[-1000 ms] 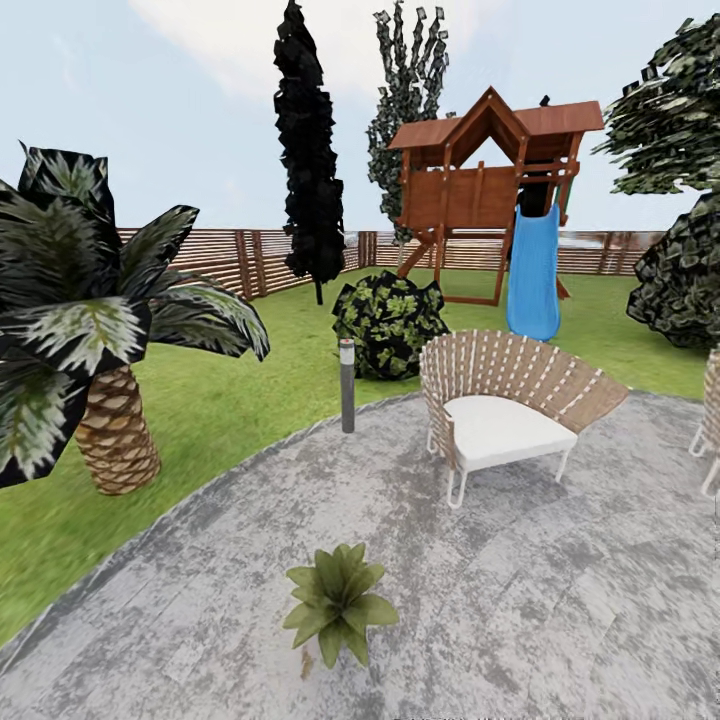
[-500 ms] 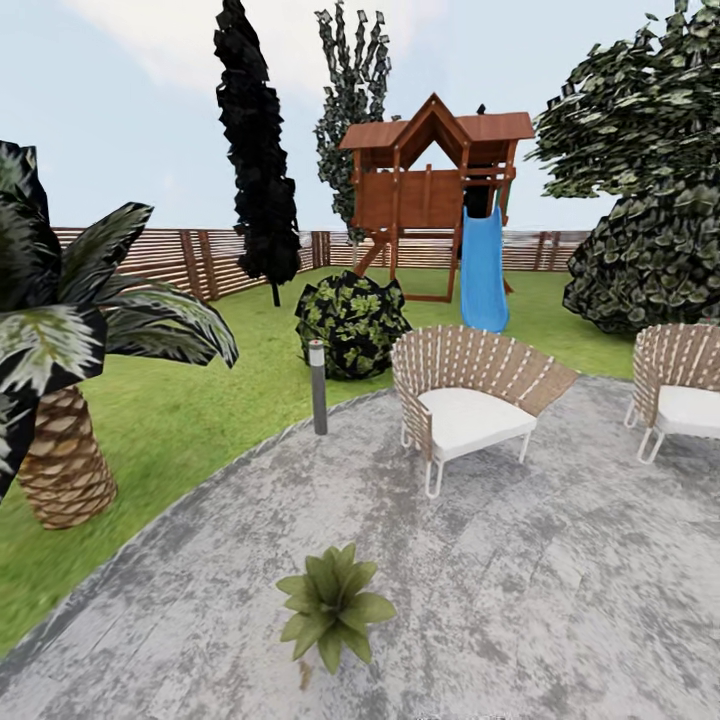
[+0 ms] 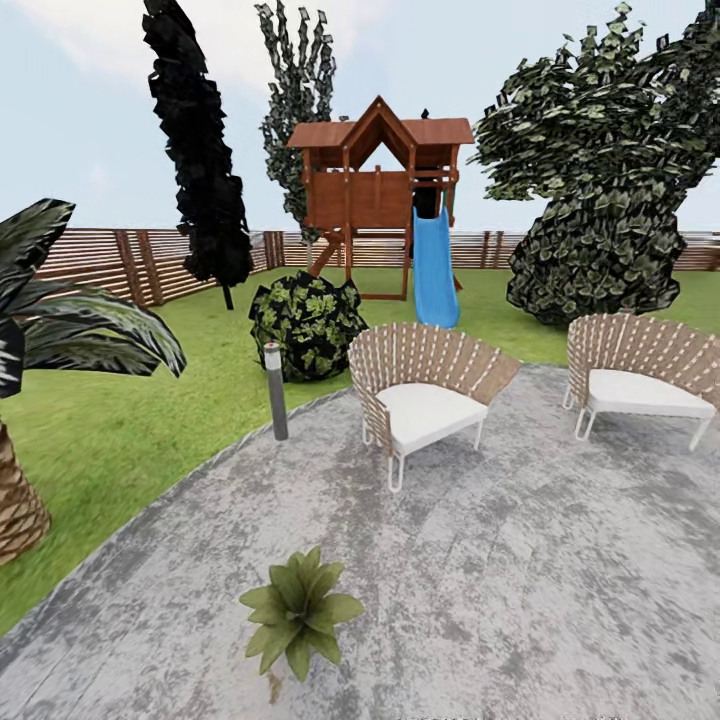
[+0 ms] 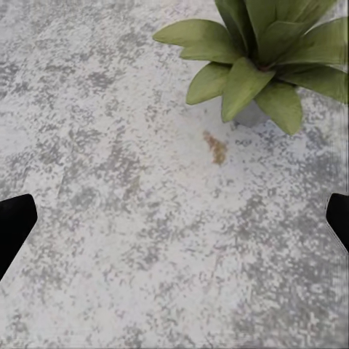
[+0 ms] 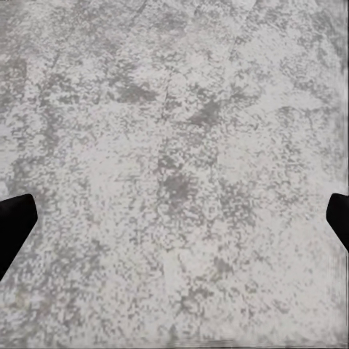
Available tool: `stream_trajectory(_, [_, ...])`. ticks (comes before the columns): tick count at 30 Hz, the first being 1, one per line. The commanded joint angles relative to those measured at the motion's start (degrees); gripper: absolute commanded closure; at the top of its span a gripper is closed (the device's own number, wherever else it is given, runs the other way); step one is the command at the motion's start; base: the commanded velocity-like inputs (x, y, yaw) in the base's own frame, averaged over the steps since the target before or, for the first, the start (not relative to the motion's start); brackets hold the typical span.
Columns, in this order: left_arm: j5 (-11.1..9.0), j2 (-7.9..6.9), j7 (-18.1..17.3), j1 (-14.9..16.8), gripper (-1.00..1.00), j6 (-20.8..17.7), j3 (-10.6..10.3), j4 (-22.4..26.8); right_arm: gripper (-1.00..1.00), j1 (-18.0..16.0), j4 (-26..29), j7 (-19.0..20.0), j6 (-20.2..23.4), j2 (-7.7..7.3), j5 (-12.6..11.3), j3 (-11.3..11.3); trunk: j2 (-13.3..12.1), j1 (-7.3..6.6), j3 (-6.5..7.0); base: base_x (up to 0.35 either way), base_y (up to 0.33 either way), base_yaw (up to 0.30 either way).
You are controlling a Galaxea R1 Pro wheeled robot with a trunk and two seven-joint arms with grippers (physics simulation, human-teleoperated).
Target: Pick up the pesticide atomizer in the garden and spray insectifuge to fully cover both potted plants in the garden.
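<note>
One potted plant [image 3: 296, 611], a low rosette of pointed green leaves, stands on the grey paved patio [image 3: 520, 580] of the garden, near the bottom of the head view. The left wrist view looks down on the same potted plant [image 4: 269, 51], its small grey pot half hidden under the leaves. My left gripper [image 4: 174, 225] hangs open above bare paving, its dark fingertips [image 4: 14, 225] far apart. Over plain paving [image 5: 174, 167] my right gripper [image 5: 174, 225] is open too, nothing between its fingers. The pesticide atomizer is out of view.
Two woven chairs [image 3: 425, 395] [image 3: 640, 375] stand on the far side of the patio. A grey bollard lamp [image 3: 274, 392] marks its edge beside a round bush [image 3: 305, 325]. A palm [image 3: 40, 400] grows at the left on the lawn. Beyond are a slat fence [image 3: 120, 262] and a playhouse with a blue slide [image 3: 432, 265].
The head view has swung to the right: palm, bollard and chair slid left in the picture, and a second chair and a big bush came into view at the right.
</note>
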State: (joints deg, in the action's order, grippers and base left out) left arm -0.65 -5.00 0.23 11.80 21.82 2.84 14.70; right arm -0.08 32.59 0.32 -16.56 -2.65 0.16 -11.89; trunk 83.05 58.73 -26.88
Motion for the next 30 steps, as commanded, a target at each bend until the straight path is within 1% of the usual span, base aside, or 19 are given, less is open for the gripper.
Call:
stream_trajectory(1, [-0.1, 0.00, 0.0, 0.0, -1.00, 0.2, 0.1, 0.0, -1.00, 0.0, 0.0, 0.0, -0.1, 0.01, 0.0, -0.1, 0.0, 0.00, -0.05, 0.000, 0.000, -0.300])
stream_trajectory(9, [0.0, 0.05, 0.6, 0.0, -1.00, 0.2, 0.4, 0.0, -1.00, 0.0, 0.0, 0.0, -0.1, 0.01, 0.0, -0.1, 0.0, 0.00, -0.05, 0.000, 0.000, -0.300])
stream_trajectory(16, [0.1, 0.08, 1.9, 0.1, -1.00, 0.2, 2.4, 0.0, -1.00, 0.0, 0.0, 0.0, -0.1, 0.01, 0.0, -0.1, 0.0, 0.00, -0.05, 0.000, 0.000, -0.300])
stream_trajectory(30, [0.7, 0.08, 1.2, 0.1, -1.00, 0.2, 1.9, 0.0, -1.00, 0.0, 0.0, 0.0, -0.1, 0.10, 0.1, -0.1, 0.0, 0.00, -0.05, 0.000, 0.000, -0.300])
